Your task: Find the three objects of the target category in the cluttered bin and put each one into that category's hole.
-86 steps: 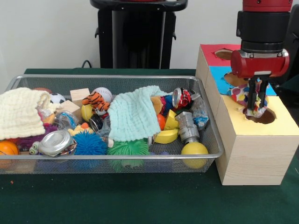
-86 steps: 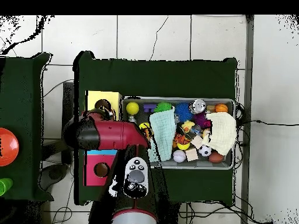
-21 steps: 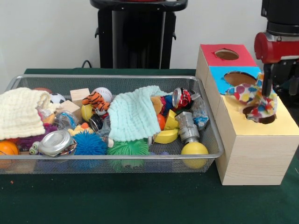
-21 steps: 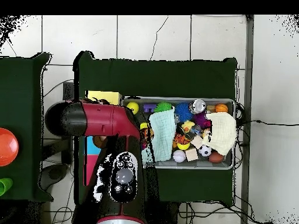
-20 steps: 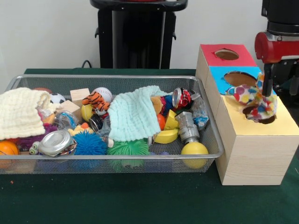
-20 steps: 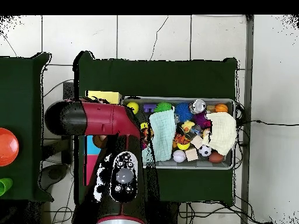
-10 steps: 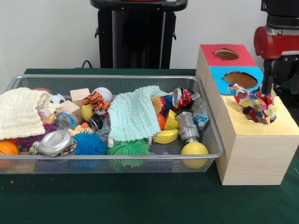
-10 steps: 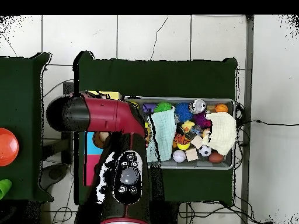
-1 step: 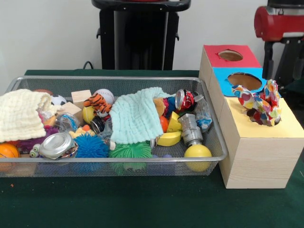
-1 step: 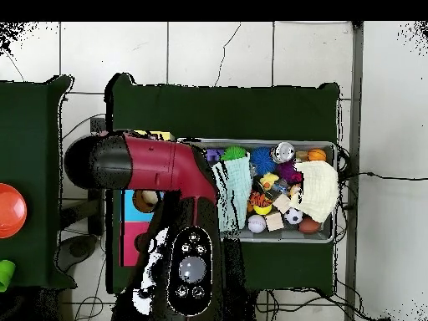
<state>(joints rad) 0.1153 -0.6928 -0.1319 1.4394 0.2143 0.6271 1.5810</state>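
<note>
Table: a dark green cloth [image 9: 142, 204] is covering the surface, with a white wall rising behind it; from above, white floor tiles are showing around the table.
Arm: the red and black arm [image 10: 159, 167] is reaching across the sorting box in the overhead view, hiding most of it; from the front only its red wrist is showing at the top right corner.
Bin: a wire mesh bin [image 9: 216, 142] is sitting on the cloth, just beside the box, crowded with things.
Sorting box: a wooden box [image 9: 256, 161] is standing right of the bin, its top showing a red section, then a blue one, then a yellow one nearest the camera, with round holes in all three.
Cloths: a pale mint cloth [image 9: 135, 116] is draping over the middle of the bin; a cream cloth [image 9: 19, 114] is lying at its left end.
Patchwork toy: a soft multicoloured toy [image 9: 259, 104] is sitting in the yellow section's hole, poking up out of it.
Smaller items: a yellow ball [image 9: 197, 152], a crushed red can [image 9: 185, 99], a blue spiky ball [image 9: 91, 146], a tiger plush [image 9: 99, 103] and a white baseball [image 9: 105, 95] are resting in the bin.
Gripper: two dark prongs [image 9: 269, 57] are hanging below the wrist, above the toy and apart from it; I cannot tell how the jaws are standing.
</note>
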